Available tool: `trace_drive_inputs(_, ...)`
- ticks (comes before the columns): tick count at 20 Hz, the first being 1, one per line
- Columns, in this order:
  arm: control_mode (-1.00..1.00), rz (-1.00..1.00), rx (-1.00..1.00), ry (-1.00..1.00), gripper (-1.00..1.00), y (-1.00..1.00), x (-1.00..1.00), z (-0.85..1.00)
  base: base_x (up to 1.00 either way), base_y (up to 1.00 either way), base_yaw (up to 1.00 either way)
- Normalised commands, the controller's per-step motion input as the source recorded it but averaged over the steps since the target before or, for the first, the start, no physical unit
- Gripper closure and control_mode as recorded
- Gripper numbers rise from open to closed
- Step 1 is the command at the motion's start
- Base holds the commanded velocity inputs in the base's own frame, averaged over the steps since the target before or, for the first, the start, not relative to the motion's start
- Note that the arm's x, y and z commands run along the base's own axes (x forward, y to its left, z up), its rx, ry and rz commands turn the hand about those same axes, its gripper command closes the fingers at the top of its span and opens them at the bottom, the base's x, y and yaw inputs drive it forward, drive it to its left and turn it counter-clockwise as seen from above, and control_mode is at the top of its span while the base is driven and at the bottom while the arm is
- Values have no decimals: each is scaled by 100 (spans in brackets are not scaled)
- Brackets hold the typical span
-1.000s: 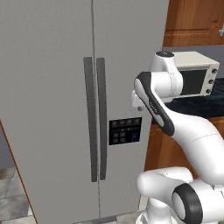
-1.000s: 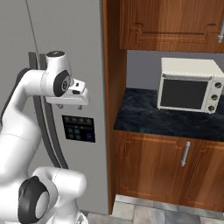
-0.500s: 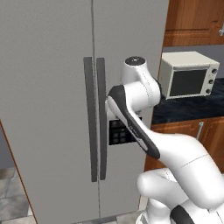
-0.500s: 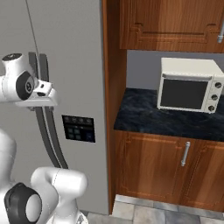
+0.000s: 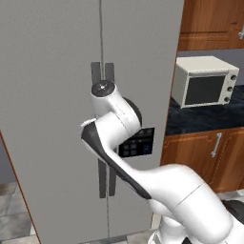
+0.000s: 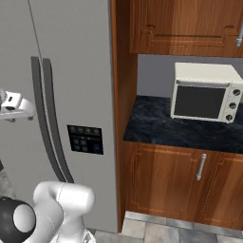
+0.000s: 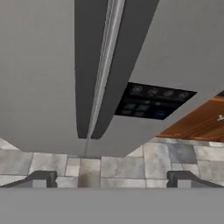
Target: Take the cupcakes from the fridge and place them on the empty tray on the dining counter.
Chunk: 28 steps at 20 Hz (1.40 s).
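The fridge [image 5: 47, 95] stands with both doors shut, so the cupcakes are hidden. Its two long dark handles [image 6: 45, 109] run down the middle seam, and the dark dispenser panel [image 6: 85, 139] sits on the right door. My arm crosses in front of the handles [image 5: 102, 178] in the left base view. In the hand view my gripper [image 7: 111, 179] is open with nothing between its fingertips [image 7: 39, 177]. It points at the lower ends of the handles [image 7: 89, 65], with the dispenser panel [image 7: 153, 103] to their right. The tray and the dining counter are out of view.
A white toaster oven [image 5: 205, 86] stands on the black wall counter [image 6: 156, 126] right of the fridge, with brown wooden cabinets [image 6: 190, 185] above and below. Grey tiled floor [image 7: 131, 166] lies at the fridge's foot.
My arm has swung left across the fridge front, from beside the dispenser panel to in front of the door handles. The gripper has stayed open and the doors shut.
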Motion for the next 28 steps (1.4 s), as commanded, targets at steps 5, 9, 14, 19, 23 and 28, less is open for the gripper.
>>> trace_drive_inputs(5,-100,-13,-6,-17,-100,43,11,-10,0,0,0)
trace_drive_inputs(9,-100,-19,-10,-19,-100,10,32,-13,0,0,0)
trace_drive_inputs(14,-100,-20,-10,-14,-100,0,44,-17,0,0,0)
trace_drive_inputs(19,-100,-17,-6,-7,-100,0,41,-16,0,0,0)
trace_drive_inputs(23,-100,-14,-3,-2,-100,0,37,-3,0,0,0)
trace_drive_inputs(28,-100,-7,0,0,-100,-2,31,0,0,0,0)
